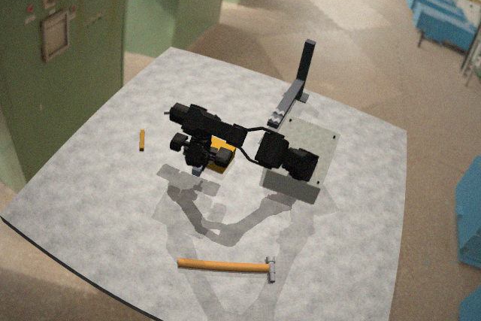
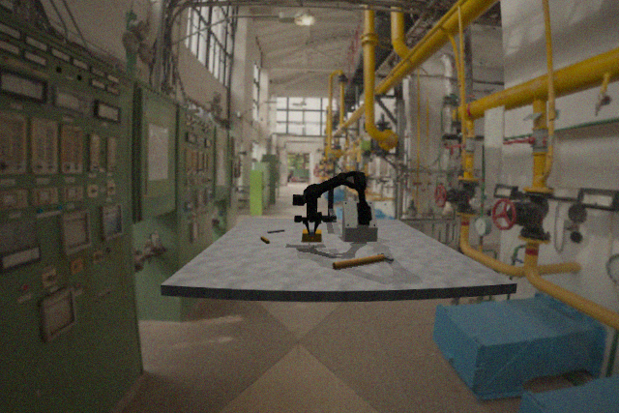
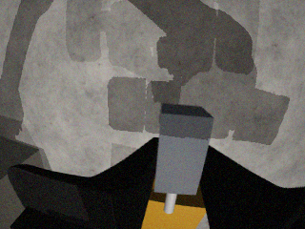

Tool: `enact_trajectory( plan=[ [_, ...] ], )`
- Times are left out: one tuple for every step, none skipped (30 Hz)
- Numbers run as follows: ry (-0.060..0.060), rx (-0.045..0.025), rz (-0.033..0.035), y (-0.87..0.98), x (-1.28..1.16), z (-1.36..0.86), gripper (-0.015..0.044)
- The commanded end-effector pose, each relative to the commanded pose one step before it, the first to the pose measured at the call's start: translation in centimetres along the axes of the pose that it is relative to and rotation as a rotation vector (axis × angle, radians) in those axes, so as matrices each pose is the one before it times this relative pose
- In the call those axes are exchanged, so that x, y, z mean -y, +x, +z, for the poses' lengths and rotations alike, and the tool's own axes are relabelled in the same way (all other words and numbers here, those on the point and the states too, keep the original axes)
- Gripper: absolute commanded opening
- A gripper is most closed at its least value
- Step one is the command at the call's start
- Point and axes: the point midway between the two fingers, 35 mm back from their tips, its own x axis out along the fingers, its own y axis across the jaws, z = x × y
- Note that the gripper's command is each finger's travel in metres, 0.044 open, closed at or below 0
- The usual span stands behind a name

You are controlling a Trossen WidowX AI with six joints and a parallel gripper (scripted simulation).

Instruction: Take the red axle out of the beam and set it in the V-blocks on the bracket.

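My gripper [image 1: 198,165] [image 2: 311,228] [image 3: 177,145] is shut on a blue-grey block [image 3: 181,167] [image 1: 198,171]. A short pale pin [image 3: 170,203] sticks out of the block's lower end in the wrist view. The pin tip shows against a yellow block [image 1: 223,143] [image 2: 311,239] [image 3: 173,218] that stands on the table; contact cannot be told. The fingers are low beside and over the yellow block. Two V-blocks [image 1: 276,116] sit at the near end of the dark grey bracket [image 1: 289,96]. No red axle shows; the beam cannot be told for certain.
A pale plate [image 1: 307,131] with a grey side lies under the arm's base, close to the bracket. A tall dark post [image 1: 306,61] rises at the bracket's far end. A hammer [image 1: 225,265] [image 2: 360,261], a small yellow bar [image 1: 141,140] [image 2: 264,239] and a thin dark rod [image 2: 276,231] lie around.
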Motion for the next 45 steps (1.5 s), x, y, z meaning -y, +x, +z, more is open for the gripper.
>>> enact_trajectory(
  plan=[
    [-0.0056,-0.00046,-0.00611,-0.941,0.136,-0.002,0.0],
    [0.0,0.00016,0.00001,-0.163,-0.017,-0.007,0.0],
    [0.0,0.00018,0.00001,-0.163,-0.019,-0.007,0.0],
    [0.0,0.0002,0.0,-0.163,-0.021,-0.007,0.0],
    [0.0,0.00021,0.0,-0.163,-0.025,-0.007,0.0],
    [0.0,0.00023,0.0,-0.163,-0.029,-0.007,0.0],
    [0.0,0.00021,0.0,-0.135,-0.029,-0.006,0.0],
    [0.0,0.00021,0.0,-0.13,-0.034,-0.007,0.0],
    [0.0,0.00022,0.0,-0.125,-0.041,-0.008,0.0],
    [0.0,0.00017,0.0,-0.097,-0.045,-0.009,0.0],
    [0.0,0.00011,0.00001,-0.059,-0.047,-0.01,0.0],
    [0.0,0.00003,0.00001,-0.015,-0.033,-0.008,0.0],
    [0.0,-0.00002,0.00003,-0.001,-0.06,-0.029,0.0],
    [0.0,-0.00004,0.00004,-0.002,-0.105,-0.05,0.0],
    [0.0001,-0.00006,0.00007,-0.002,-0.157,-0.075,0.0],
    [0.0001,-0.00007,0.00009,-0.002,-0.219,-0.103,0.0],
    [0.0001,-0.00006,0.0001,0.0,-0.235,-0.109,0.0],
    [0.0001,-0.00005,0.00011,0.001,-0.263,-0.12,0.0],
    [0.0001,-0.00003,0.00013,0.003,-0.301,-0.135,0.0],
    [0.0001,-0.00001,0.00012,0.005,-0.278,-0.122,0.0],
    [0.0001,0.0,0.00007,0.004,-0.174,-0.075,0.0],
    [0.0,0.0,0.00002,0.002,-0.058,-0.025,0.0],
    [0.0,-0.00006,0.0,0.027,0.004,-0.002,0.0],
    [0.0,-0.00012,0.00001,0.054,0.007,-0.005,0.0],
    [0.0,-0.00018,0.00001,0.081,0.011,-0.007,0.0],
    [0.0,-0.00023,0.00001,0.108,0.014,-0.009,0.0],
    [0.0,-0.00028,0.00001,0.133,0.017,-0.01,0.0],
    [0.0,-0.0003,0.00001,0.153,0.018,-0.011,0.0],
    [0.0,-0.0003,0.00001,0.161,0.019,-0.011,0.0],
    [0.0,-0.00029,0.00001,0.162,0.018,-0.011,0.0],
    [0.0,-0.00028,0.0,0.166,0.017,-0.01,0.0],
    [0.0,-0.00026,0.0,0.166,0.016,-0.009,0.0],
    [0.0,-0.00024,0.0,0.166,0.015,-0.009,0.0],
    [0.0,-0.00022,0.0,0.166,0.015,-0.008,0.0],
    [0.0,-0.0002,-0.00001,0.166,0.014,-0.007,0.0],
    [0.0,-0.00018,-0.00001,0.165,0.013,-0.006,0.0],
    [0.0,-0.00016,-0.00001,0.165,0.012,-0.006,0.0],
    [0.0,-0.00014,-0.00001,0.165,0.011,-0.005,0.0],
    [0.0,-0.00013,-0.00002,0.165,0.01,-0.004,0.0],
    [0.0,-0.00011,-0.00002,0.164,0.009,-0.004,0.0],
    [0.0,-0.00009,-0.00002,0.164,0.008,-0.003,0.0],
    [0.0,-0.00007,-0.00002,0.164,0.007,-0.002,0.0],
    [0.0,-0.00005,-0.00002,0.164,0.006,-0.001,0.0],
    [0.0,-0.00003,-0.00002,0.164,0.005,-0.001,0.0],
    [0.0,-0.00001,-0.00002,0.163,0.004,0.0,0.0]
  ],
)
